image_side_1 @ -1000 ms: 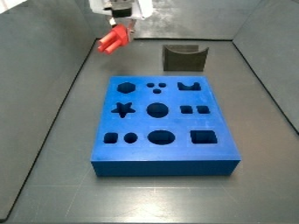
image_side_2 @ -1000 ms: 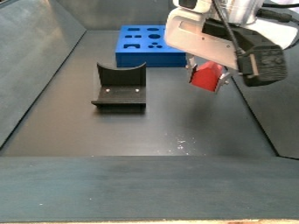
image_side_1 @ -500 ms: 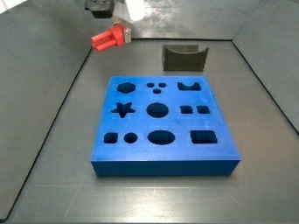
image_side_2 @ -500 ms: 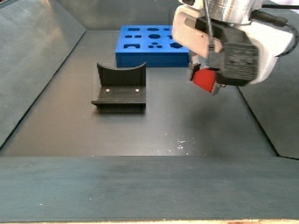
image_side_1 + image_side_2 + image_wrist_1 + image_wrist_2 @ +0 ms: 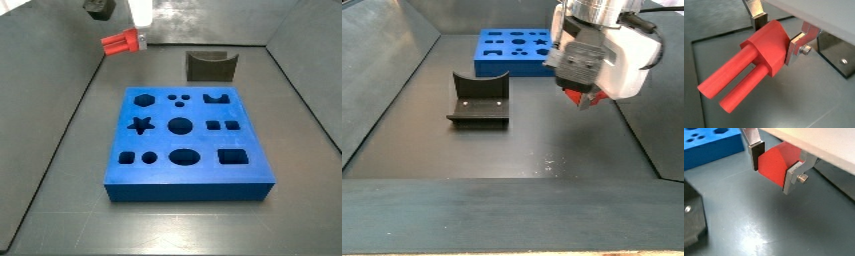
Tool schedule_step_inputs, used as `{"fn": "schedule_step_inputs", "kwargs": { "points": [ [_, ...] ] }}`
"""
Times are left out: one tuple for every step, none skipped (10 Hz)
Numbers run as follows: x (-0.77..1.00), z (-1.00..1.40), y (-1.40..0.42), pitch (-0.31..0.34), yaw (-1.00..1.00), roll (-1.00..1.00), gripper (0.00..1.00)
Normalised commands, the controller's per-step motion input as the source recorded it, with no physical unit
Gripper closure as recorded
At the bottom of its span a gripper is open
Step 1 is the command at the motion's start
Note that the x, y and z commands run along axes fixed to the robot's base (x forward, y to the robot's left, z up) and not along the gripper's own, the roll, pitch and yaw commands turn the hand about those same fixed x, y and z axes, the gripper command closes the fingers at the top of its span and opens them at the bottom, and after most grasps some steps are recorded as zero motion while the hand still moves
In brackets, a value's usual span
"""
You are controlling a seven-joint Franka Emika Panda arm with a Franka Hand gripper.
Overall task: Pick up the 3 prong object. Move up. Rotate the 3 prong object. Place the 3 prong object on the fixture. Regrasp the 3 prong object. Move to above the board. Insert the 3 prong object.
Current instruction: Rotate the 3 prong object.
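The 3 prong object is a bright red block whose long prongs stick out past the fingers. My gripper is shut on its thick end, one silver finger on each side, as a wrist view also shows. In a side view the gripper holds the 3 prong object high over the floor, left of the fixture and behind the blue board. In the other side view the gripper hides most of the red piece. The dark fixture stands empty on the floor.
Grey walls enclose the dark floor on all sides. The board lies flat with several shaped cutouts, all empty. The fixture shows at a wrist view's edge, and the board and fixture show in a wrist view.
The wrist has turned with the red piece still held, so the piece now points a different way. It stays at about the same spot above the floor.
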Motion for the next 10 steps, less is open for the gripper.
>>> {"fn": "schedule_step_inputs", "kwargs": {
  "points": [
    [-0.01,0.03,0.02,-0.004,-1.00,0.00,1.00],
    [-0.01,0.03,0.02,-0.004,-1.00,0.00,1.00],
    [-0.01,0.03,0.02,-0.004,-1.00,0.00,1.00],
    [-0.01,0.03,0.02,-0.005,-1.00,0.00,1.00],
    [-0.01,0.03,0.02,-0.005,-1.00,0.00,1.00],
    [-0.01,0.03,0.02,-0.005,-1.00,0.00,1.00],
    [-0.01,0.03,0.02,-0.005,-1.00,0.00,1.00],
    [-0.01,0.03,0.02,-0.006,-1.00,0.00,1.00],
    [-0.01,0.03,0.02,-0.006,-1.00,0.00,1.00],
    [-0.01,0.03,0.02,-0.006,-1.00,0.00,1.00]
  ]
}}
